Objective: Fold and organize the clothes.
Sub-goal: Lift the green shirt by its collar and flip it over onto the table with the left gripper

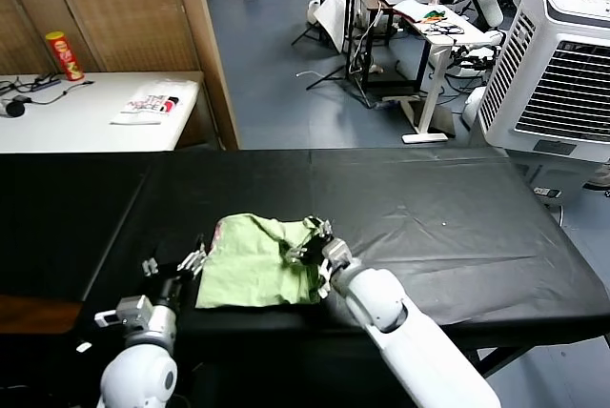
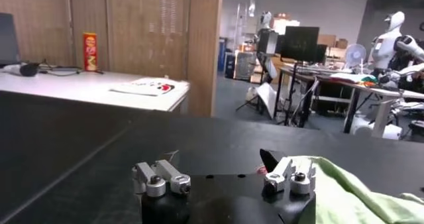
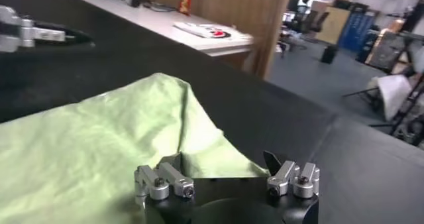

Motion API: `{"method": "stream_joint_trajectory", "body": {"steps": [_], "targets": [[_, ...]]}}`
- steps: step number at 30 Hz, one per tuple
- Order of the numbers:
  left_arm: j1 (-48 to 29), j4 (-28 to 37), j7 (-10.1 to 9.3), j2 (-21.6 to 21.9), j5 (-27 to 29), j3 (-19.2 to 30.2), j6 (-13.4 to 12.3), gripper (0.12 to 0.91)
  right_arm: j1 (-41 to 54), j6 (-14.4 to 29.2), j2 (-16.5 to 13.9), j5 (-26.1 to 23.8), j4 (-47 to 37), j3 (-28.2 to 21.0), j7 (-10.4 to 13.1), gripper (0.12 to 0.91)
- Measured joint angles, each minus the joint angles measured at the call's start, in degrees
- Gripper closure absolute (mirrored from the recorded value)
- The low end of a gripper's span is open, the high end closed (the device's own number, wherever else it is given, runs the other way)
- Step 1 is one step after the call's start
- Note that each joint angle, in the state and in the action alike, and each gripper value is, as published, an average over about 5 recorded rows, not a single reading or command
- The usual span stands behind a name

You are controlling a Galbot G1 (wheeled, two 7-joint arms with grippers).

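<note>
The shirt (image 1: 255, 273) is lying in a flattish rectangle near the front edge of the black table (image 1: 457, 217), roughly mid-width. The left gripper (image 1: 191, 262) is hovering with jaws apart at the shirt's left edge; the right gripper (image 1: 312, 254) is hovering with jaws apart over its right edge. Risks: thin fabric slipping out of a shallow pinch, grabbing several layers at once, or dragging the shirt off the front edge.
</note>
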Motion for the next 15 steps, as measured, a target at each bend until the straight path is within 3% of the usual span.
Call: {"method": "stream_joint_trajectory", "body": {"steps": [7,15], "targets": [[-0.61,1.73,1.8,-1.13,-1.91,-0.01,-1.52,0.232,-1.99,1.89,0.78,0.7,0.47,4.35,3.76,0.227],[-1.91,3.62,3.95,-2.29,-8.44,0.42,-1.69,0.232,-3.62,3.53,-0.01,7.7,3.48,6.18,0.31,0.227]]}}
